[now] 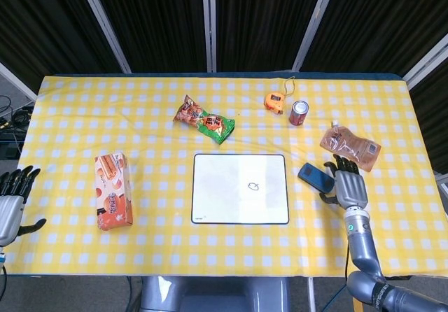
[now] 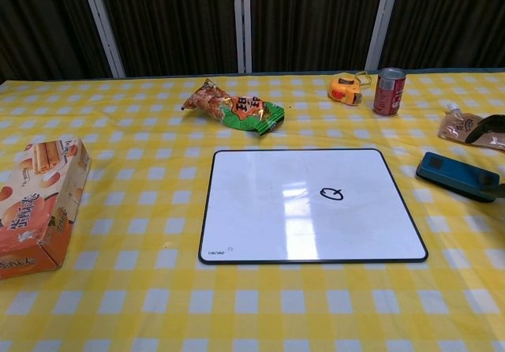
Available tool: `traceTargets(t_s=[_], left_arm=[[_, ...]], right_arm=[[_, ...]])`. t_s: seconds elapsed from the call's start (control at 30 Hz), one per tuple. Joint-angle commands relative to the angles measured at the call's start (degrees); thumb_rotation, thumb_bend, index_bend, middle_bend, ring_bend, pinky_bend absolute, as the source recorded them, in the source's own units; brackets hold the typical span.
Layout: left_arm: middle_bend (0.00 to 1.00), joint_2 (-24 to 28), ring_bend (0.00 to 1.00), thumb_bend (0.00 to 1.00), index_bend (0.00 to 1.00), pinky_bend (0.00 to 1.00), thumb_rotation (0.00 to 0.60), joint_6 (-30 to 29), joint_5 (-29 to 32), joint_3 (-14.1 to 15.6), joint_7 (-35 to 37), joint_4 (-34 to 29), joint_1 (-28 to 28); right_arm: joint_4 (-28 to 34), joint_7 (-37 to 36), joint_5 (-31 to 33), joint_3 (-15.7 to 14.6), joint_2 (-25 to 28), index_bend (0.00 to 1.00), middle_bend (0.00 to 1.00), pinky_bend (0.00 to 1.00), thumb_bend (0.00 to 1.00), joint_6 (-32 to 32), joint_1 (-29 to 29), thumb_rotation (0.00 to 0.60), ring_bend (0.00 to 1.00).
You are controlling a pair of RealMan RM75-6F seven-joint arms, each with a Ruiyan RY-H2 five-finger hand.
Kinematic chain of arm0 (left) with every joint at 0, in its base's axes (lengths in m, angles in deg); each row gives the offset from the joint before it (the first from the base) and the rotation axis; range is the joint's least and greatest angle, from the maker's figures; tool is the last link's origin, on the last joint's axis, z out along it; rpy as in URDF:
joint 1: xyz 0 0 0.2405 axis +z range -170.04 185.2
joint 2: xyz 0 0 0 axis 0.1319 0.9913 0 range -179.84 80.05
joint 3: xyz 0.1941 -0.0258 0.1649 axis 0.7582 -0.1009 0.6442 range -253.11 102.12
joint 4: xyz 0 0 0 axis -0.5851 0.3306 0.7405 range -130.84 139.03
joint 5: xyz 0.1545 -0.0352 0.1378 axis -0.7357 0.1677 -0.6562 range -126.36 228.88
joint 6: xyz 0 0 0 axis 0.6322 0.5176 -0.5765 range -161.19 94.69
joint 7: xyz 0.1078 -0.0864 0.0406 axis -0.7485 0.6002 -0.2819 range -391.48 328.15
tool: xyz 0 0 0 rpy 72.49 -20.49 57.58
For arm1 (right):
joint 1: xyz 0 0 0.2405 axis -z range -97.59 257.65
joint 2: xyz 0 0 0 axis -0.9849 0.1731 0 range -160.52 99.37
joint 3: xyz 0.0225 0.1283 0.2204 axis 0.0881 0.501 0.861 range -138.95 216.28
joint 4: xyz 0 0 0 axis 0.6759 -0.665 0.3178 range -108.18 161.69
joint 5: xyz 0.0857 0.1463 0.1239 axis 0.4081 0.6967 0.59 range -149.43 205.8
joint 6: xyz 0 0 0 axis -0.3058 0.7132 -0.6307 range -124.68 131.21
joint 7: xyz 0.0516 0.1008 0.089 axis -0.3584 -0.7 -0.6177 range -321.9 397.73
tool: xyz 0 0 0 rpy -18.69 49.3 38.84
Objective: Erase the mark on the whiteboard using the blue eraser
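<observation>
The right hand [image 1: 348, 187] is hovering just beside the flat blue rectangular eraser [image 1: 316, 178], fingers spread wide and holding nothing. The eraser is lying on the table right of the white whiteboard [image 1: 240, 188]. It should be gripping both long sides firmly.

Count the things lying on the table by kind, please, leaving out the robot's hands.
Snack packs: 3 (box, bag, pouch)
Whiteboard: 1
Eraser: 1
Can: 1
Tape measure: 1
Total: 7
</observation>
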Motion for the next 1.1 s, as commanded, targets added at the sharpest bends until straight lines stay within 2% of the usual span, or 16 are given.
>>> traceTargets(t_s=[0.03, 0.57, 0.73, 1.1], left_arm=[[0.0, -0.04, 0.0, 0.15, 0.0, 0.0, 0.6, 0.1, 0.13, -0.05, -0.03, 0.03, -0.08], [0.0, -0.47, 0.0, 0.15, 0.0, 0.0, 0.6, 1.46, 1.74, -0.16, -0.77, 0.38, -0.65], [0.0, -0.66, 0.0, 0.15, 0.0, 0.0, 0.6, 1.6, 1.87, -0.09, -1.3, 0.43, -0.76], [0.0, -0.77, 0.0, 0.15, 0.0, 0.0, 0.6, 1.91, 2.35, -0.18, -1.39, 0.55, -0.98]], right_arm=[[-1.79, -0.84, 0.16, -0.18, -1.1, 0.24, 0.04, 0.0, 0.14, -0.49, -0.45, 0.6, 0.0], [-10.04, -3.26, 0.77, -0.07, -4.88, 0.24, 0.05, 0.0, 0.14, -2.98, -2.13, 0.6, 0.0], [-12.49, -2.55, 0.51, 0.02, -5.81, 0.24, 0.08, 0.0, 0.19, -2.73, -2.75, 0.6, 0.0], [-14.05, -1.02, 2.48, 0.64, -6.08, 0.32, 0.14, 0.0, 0.23, -4.03, -3.57, 0.6, 0.0]])
